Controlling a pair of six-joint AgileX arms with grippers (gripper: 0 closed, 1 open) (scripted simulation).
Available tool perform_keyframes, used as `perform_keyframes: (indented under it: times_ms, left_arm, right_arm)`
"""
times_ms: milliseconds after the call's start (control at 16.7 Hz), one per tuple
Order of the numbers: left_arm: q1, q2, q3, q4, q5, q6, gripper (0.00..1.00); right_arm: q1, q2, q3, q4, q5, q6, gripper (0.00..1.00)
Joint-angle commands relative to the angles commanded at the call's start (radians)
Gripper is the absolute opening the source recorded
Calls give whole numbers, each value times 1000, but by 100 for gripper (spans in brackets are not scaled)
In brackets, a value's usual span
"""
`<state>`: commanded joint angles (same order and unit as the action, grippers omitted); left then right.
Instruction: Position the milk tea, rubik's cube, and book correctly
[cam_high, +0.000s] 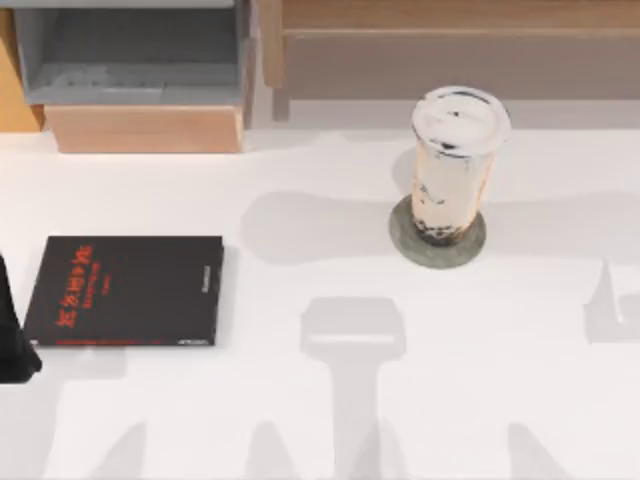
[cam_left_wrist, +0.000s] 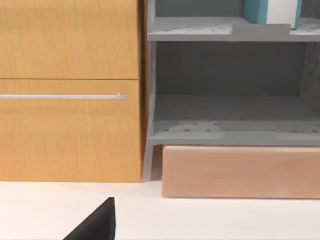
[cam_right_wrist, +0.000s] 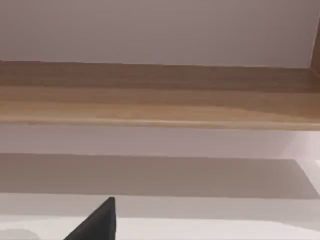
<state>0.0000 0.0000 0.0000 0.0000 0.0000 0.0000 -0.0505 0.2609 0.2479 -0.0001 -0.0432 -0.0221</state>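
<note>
The book (cam_high: 125, 290) lies flat on the white table at the left, black face up with red-orange characters. The milk tea (cam_high: 452, 170) stands upright on a flat grey round coaster (cam_high: 402, 240) at the right of centre, towards the back. The rubik's cube is out of view. My left arm (cam_high: 12, 335) shows as a dark shape at the table's left edge, just left of the book. A black part of my left gripper (cam_left_wrist: 95, 226) points at the shelf unit. A black part of my right gripper (cam_right_wrist: 95, 225) faces the wooden shelf at the back.
A grey open shelf unit (cam_high: 135, 60) on a wooden base (cam_high: 145, 128) stands at the back left, beside a wooden cabinet (cam_left_wrist: 70, 100) with a metal handle. A teal and white item (cam_left_wrist: 272, 11) sits on its upper shelf. A long wooden shelf (cam_high: 460, 45) runs along the back right.
</note>
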Motion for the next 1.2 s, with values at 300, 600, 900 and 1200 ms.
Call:
perform_keyframes:
  times_ms: [300, 600, 900, 1200]
  left_arm:
    - [0, 0, 0, 0, 0, 0, 100]
    - [0, 0, 0, 0, 0, 0, 100]
    - [-12, 63, 61, 33, -11, -1, 100]
    - [-65, 381, 304, 169, -56, -4, 100]
  right_arm:
    - [45, -239, -226, -1, 39, 19, 100]
    - [50, -261, -248, 0, 43, 22, 100]
    - [50, -261, -248, 0, 43, 22, 100]
    - [50, -261, -248, 0, 43, 22, 100]
